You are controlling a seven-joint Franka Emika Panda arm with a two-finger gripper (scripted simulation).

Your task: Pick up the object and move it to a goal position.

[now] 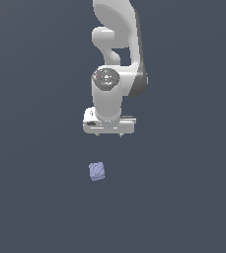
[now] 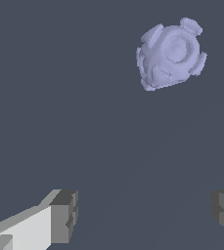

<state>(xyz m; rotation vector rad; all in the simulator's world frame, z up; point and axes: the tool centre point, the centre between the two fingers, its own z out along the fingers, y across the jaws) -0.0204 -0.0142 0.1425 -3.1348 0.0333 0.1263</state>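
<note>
The object is a small pale lavender-blue cube-like block with a round mark on its face. It lies on the dark grey floor in the exterior view, below and slightly to the exterior view's left of the arm. In the wrist view the object shows knobbed corners and a circular centre. My white gripper hangs above the floor, apart from the object, with only short finger tips showing. In the wrist view the gripper is open and empty; its two grey pads stand wide apart.
The white arm reaches down from the top of the exterior view. The dark grey floor fills the rest of both views.
</note>
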